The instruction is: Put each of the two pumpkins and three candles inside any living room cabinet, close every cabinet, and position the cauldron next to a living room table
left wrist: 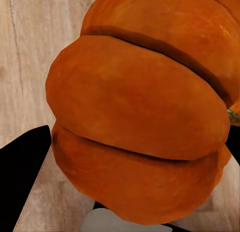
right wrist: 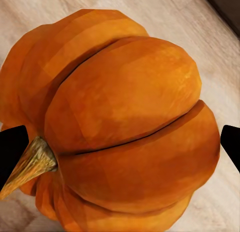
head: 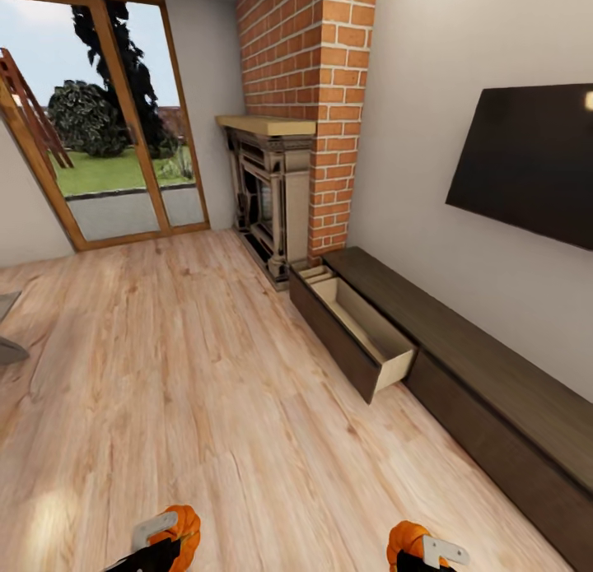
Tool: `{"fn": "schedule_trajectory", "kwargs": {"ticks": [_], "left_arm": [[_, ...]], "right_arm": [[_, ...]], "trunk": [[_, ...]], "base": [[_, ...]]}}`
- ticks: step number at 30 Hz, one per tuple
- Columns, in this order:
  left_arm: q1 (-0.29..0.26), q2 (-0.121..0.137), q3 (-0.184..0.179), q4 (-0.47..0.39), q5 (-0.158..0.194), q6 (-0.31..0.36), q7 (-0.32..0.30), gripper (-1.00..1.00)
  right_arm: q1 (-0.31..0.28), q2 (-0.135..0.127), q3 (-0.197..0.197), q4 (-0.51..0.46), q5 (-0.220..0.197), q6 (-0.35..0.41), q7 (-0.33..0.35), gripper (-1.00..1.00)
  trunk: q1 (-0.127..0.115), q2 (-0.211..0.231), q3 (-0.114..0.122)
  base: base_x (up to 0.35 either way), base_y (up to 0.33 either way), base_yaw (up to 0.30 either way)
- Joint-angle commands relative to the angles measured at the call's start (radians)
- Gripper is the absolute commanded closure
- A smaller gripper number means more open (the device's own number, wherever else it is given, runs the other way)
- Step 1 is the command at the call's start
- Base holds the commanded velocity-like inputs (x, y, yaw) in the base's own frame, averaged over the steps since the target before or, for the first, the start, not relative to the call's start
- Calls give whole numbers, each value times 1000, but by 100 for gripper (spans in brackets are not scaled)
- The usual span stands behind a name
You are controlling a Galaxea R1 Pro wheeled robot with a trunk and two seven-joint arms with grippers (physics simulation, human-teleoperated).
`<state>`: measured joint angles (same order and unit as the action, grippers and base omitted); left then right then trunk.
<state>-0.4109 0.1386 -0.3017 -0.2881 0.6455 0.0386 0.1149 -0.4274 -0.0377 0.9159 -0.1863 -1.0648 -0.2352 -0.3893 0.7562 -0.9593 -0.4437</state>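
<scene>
Jaws both clamped on ribbed orange pumpkins: left (head: 177, 531), right (head: 405, 539); open dark-brown cabinet drawer (head: 362, 325) ahead, nearer right jaws.

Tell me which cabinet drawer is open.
The drawer at the cabinet's end nearest the brick fireplace is pulled out, showing its pale beige inside. The fronts further along the unit sit flush and shut.

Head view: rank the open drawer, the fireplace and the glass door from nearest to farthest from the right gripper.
From the right gripper, holding a pumpkin:
1. Open drawer, ahead, pulled out of the cabinet.
2. Fireplace, beyond the drawer.
3. Glass door, far left.
</scene>
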Motion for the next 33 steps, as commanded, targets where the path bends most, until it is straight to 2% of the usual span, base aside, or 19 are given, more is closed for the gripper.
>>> {"fn": "schedule_trajectory", "kwargs": {"ticks": [1, 16, 33], "left_arm": [[0, 1, -8, -3, 5, 4, 11, 100], [0, 1, -9, -3, 5, 4, 11, 100], [0, 1, -10, -3, 4, 4, 11, 100]], "right_arm": [[-1, -1, 9, -2, -8, -4, -5, 100], [0, -1, 9, -2, -8, -3, -5, 100], [0, -1, 9, -3, -8, -4, -5, 100]], "trunk": [[0, -1, -1], [0, -1, -1], [0, -1, -1]], "base": [[202, 235, 127], [249, 196, 248], [297, 129, 29]]}}
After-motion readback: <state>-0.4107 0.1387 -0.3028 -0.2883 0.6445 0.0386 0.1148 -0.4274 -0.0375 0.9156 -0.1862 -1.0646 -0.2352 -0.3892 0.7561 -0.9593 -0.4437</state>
